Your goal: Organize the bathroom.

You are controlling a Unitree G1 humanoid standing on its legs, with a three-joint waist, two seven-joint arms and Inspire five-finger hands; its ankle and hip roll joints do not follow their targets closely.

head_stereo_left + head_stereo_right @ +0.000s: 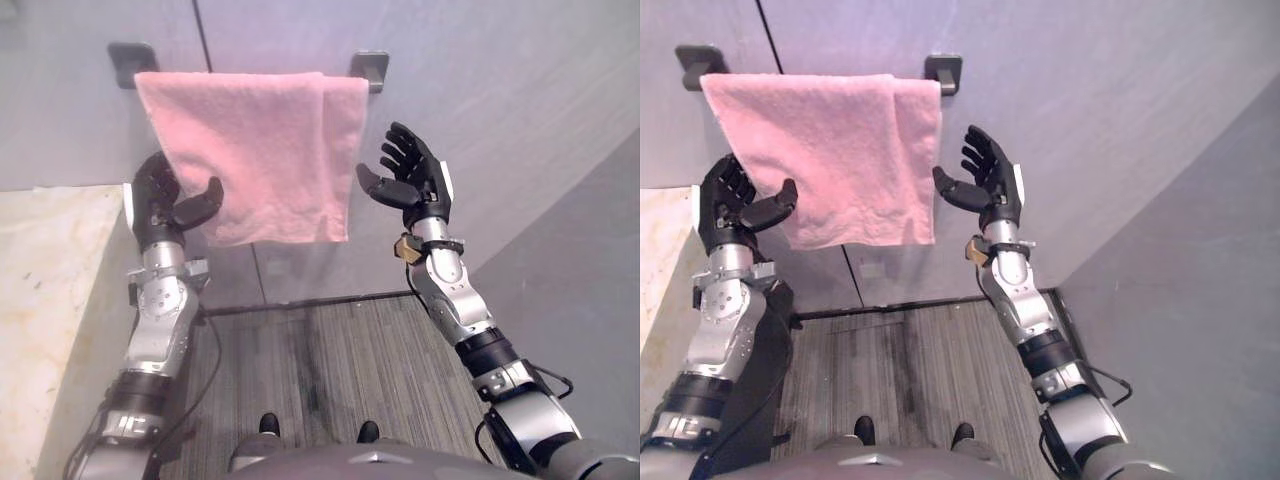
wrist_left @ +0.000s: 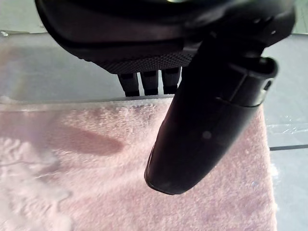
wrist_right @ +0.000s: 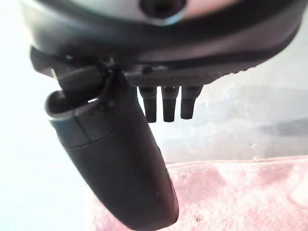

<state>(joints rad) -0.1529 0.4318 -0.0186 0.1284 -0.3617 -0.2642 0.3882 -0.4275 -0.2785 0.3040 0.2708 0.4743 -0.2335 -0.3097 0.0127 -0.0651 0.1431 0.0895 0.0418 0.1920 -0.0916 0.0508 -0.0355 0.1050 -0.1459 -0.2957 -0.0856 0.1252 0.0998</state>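
Looking down from head height, two eye views barely offset; wrist views close along each thumb, all sharing the pink towel [image 1: 255, 150].

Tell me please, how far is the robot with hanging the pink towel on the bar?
Done, it seems: the pink towel is draped over the wall bar, though its lower edge hangs slanted. In hand: nothing is gripped; the left robot hand is open at the towel's left edge, and the right robot hand is open beside its right edge. Left: probably drawing the hands back from the towel.
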